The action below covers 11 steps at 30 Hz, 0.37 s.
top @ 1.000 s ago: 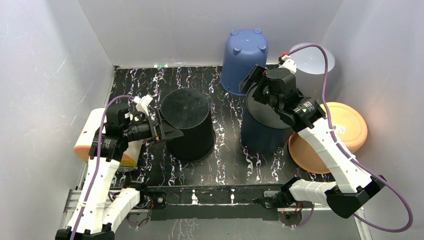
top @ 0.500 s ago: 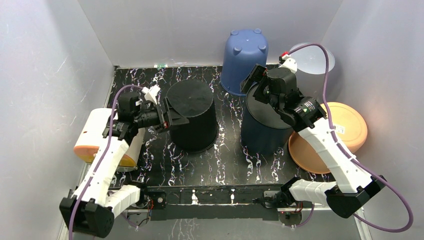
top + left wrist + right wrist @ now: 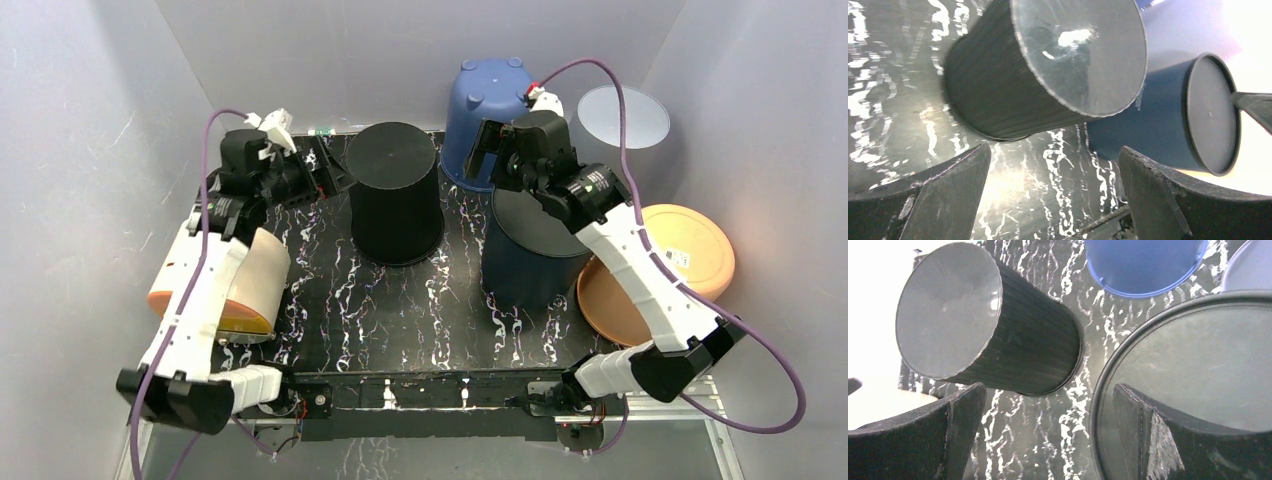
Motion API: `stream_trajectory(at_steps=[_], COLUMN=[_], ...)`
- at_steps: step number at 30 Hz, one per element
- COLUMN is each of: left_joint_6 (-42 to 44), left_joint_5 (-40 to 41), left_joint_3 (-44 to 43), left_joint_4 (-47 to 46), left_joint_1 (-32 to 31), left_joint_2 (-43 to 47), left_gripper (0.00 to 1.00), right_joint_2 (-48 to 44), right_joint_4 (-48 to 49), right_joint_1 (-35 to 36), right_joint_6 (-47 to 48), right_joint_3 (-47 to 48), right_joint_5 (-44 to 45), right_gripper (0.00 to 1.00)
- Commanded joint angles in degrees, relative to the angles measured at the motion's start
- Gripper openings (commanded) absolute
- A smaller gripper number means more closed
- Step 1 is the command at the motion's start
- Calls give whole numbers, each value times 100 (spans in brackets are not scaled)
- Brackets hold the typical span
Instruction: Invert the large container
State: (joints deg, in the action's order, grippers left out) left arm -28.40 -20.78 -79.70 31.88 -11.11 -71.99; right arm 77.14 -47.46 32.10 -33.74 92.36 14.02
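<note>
Standing upside down toward the back middle of the black marbled table [image 3: 420, 310], the black ribbed container [image 3: 393, 195] is resting on its rim with its flat base facing up. The left gripper [image 3: 325, 170] is hovering just beside its left wall, apart from it, jaws spread wide and grasping nothing; its wrist view is showing bare tabletop between the fingers. The right gripper [image 3: 492, 162] is hanging over the far left edge of a dark navy container [image 3: 530, 250], also inverted, its jaws likewise released and empty. A blue bucket [image 3: 490, 100] is leaning base-up against the back wall, and a pale grey bucket [image 3: 625, 115] is standing in the back right corner. An orange plate [image 3: 690, 245] is lying right of the navy container, carrying a small white label [image 3: 678, 258] too small to read. A cream and orange container [image 3: 262, 275] is lying on its side at the left edge
</note>
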Motion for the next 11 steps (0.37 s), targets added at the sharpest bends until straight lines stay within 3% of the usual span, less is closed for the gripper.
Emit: stream_trajectory(at_steps=[1,4,11], left_joint_6=[255,332,354], left_joint_5=[1142,1521,1401], left_joint_3=[-145,-142,-132], left_joint_4=[1249,1465,976], left_joint_1=[-27,-31,-26], left_joint_2=[900,1192,1282], left_gripper=[98,98,98], right_joint_2=[289,187,-855], right_joint_4=[-156,-11,1302], right_joint_1=[-35,-28,-29], right_joint_6=[903,933,857], right_joint_3=[1355,1487,151], right_joint_5=[621,873,924], right_gripper=[98,98,98])
